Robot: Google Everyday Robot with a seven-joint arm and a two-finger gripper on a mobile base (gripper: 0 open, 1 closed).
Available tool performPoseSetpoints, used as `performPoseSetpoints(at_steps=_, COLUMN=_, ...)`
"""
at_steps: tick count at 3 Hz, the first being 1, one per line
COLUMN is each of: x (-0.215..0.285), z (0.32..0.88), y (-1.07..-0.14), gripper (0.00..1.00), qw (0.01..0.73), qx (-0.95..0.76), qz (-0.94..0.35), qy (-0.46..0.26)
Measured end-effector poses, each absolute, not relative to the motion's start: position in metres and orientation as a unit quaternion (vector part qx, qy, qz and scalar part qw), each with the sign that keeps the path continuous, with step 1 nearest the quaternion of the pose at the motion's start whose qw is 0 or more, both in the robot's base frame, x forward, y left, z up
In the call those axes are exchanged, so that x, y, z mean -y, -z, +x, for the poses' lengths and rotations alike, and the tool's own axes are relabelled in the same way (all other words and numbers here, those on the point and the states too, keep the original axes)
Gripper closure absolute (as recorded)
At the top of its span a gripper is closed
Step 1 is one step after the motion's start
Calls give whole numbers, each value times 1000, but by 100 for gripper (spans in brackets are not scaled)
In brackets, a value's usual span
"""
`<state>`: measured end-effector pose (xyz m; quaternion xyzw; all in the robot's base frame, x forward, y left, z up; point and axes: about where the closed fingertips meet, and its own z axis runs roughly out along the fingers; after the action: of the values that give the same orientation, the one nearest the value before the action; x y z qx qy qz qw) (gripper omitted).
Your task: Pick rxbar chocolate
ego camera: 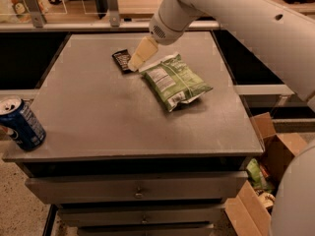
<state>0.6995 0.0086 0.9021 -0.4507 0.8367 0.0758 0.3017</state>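
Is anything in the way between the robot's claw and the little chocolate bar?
Nothing visible is. The gripper hangs right at the edge of the rxbar chocolate. The green snack bag lies on the gripper's other side, away from the bar, and the blue can stands at a near table corner.
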Motion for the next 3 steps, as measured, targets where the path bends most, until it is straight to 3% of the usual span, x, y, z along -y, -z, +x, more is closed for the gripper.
performPoseSetpoints(at_steps=3, x=-47, z=735, y=-918, gripper=0, qw=310, qx=-842, qz=-433, qy=-87)
